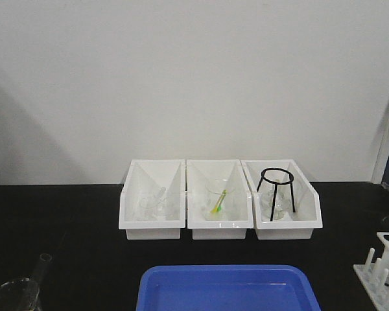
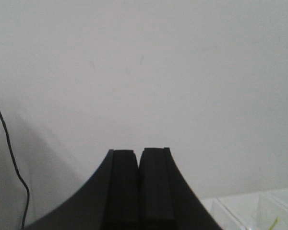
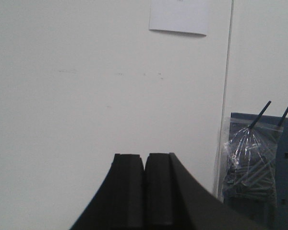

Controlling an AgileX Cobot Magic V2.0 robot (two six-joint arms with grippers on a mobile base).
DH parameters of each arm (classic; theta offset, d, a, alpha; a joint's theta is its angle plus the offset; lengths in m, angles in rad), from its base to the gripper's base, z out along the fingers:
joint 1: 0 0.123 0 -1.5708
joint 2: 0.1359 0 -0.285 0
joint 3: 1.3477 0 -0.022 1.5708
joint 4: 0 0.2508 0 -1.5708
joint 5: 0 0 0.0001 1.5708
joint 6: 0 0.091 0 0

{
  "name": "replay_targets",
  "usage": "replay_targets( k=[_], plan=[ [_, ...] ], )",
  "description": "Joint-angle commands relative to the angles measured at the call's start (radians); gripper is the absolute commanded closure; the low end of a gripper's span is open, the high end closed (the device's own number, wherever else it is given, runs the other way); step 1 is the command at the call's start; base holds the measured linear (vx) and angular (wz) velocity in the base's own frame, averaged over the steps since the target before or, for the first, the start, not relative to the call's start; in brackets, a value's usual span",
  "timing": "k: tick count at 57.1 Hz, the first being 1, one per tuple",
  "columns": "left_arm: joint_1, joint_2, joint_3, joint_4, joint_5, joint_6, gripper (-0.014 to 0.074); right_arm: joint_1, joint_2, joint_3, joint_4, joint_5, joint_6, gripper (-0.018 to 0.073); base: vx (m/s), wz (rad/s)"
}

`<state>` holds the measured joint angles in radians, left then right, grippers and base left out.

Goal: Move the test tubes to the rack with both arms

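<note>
A clear test tube [image 1: 43,264] leans out of a wide glass beaker [image 1: 13,295] at the front left corner of the black table. The white rack [image 1: 384,267] with round holes and upright pegs stands at the front right edge, partly cut off. Neither gripper shows in the front view. In the left wrist view my left gripper [image 2: 139,152] is shut with nothing between its pads and faces the white wall. In the right wrist view my right gripper [image 3: 145,156] is shut and empty, also facing the wall.
Three white open-fronted bins [image 1: 152,223] stand side by side at the back; they hold glassware, a green-yellow stick [image 1: 218,202] and a black wire tripod ring [image 1: 276,191]. A blue tray [image 1: 228,288] sits at the front centre. A plastic bag [image 3: 252,165] hangs right of the right gripper.
</note>
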<state>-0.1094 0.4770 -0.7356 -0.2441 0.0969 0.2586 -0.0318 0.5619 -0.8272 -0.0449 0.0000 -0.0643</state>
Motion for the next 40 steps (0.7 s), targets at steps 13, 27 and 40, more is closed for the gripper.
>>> replay_targets(
  k=[13, 27, 40],
  plan=[
    [0.001, 0.227, -0.071, -0.003, 0.007, 0.000, 0.0600, -0.003, 0.161, -0.074, 0.001, -0.028, -0.004, 0.0562, 0.00, 0.00],
    [0.001, 0.242, -0.070, -0.003, 0.086, 0.041, 0.0493, -0.003, 0.165, -0.074, 0.002, 0.055, -0.005, 0.0470, 0.00, 0.00],
    [0.001, 0.242, -0.066, -0.004, 0.151, 0.203, 0.0242, -0.003, 0.165, -0.074, 0.004, 0.081, -0.003, 0.0190, 0.00, 0.00]
  ],
)
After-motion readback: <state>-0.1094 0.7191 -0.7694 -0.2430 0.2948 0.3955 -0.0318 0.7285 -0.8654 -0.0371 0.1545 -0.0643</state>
